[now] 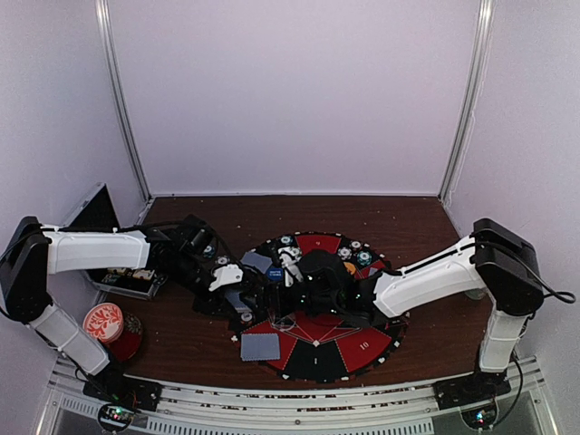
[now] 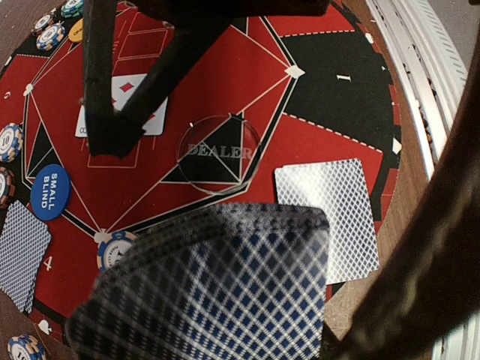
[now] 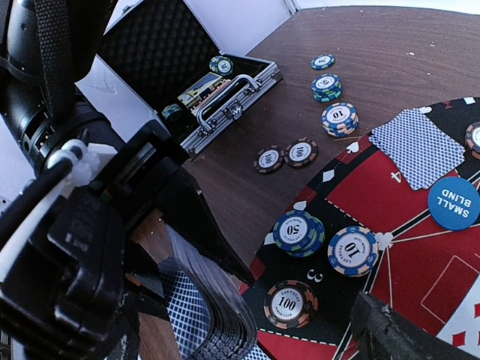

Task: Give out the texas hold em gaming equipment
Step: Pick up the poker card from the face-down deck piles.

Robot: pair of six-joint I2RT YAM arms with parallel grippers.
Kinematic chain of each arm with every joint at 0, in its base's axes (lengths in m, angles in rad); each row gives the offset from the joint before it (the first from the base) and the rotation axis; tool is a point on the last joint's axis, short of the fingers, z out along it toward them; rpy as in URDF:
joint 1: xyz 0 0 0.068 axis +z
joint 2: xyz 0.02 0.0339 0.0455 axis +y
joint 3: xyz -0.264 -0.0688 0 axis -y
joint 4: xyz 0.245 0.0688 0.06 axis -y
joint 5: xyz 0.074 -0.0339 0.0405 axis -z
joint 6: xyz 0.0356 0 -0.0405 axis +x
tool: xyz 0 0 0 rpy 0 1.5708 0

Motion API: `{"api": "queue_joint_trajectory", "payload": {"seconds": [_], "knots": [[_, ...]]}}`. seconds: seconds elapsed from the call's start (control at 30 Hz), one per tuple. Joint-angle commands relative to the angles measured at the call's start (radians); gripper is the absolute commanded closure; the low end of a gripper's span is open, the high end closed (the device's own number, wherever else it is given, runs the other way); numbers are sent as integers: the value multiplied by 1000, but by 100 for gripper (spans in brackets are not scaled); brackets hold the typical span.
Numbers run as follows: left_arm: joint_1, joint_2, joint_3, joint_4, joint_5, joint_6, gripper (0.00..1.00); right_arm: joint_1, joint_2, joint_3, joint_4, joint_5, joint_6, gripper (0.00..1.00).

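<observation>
My left gripper (image 1: 241,299) is shut on a fanned deck of grey-blue-backed cards (image 2: 217,289), held over the mat's near-left edge; the deck hides its fingers. My right gripper (image 2: 112,133) hovers shut over a face-up card (image 2: 150,120) at the mat's middle; one of its fingers (image 3: 405,337) shows in the right wrist view. Face-down cards lie at the near rim (image 2: 330,217) and at the left (image 2: 22,251). The blue small-blind disc (image 2: 50,191) and the orange disc (image 1: 350,268) lie on the mat. Chips marked 50 (image 3: 295,230), 10 (image 3: 352,251) and 100 (image 3: 290,304) sit by the rim.
The round red-and-black mat (image 1: 317,358) holds a clear dealer disc (image 2: 217,150). Several chip stacks (image 3: 339,118) stand on the wood left of it. An open metal case (image 3: 225,101) with chips is at the far left. A red-and-white patterned disc (image 1: 102,320) lies near left.
</observation>
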Motion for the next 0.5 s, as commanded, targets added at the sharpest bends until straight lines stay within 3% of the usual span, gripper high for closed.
{"api": "queue_joint_trajectory", "payload": {"seconds": [0.0,0.33,0.47], "knots": [[-5,-11,-1,6,26,9,61,-7,50,64,25,-6,23,0],[-4,-10,-1,6,28,13,61,-11,116,117,21,50,69,0],[-6,-10,0,6,26,12,61,-18,128,112,39,77,106,5]]}}
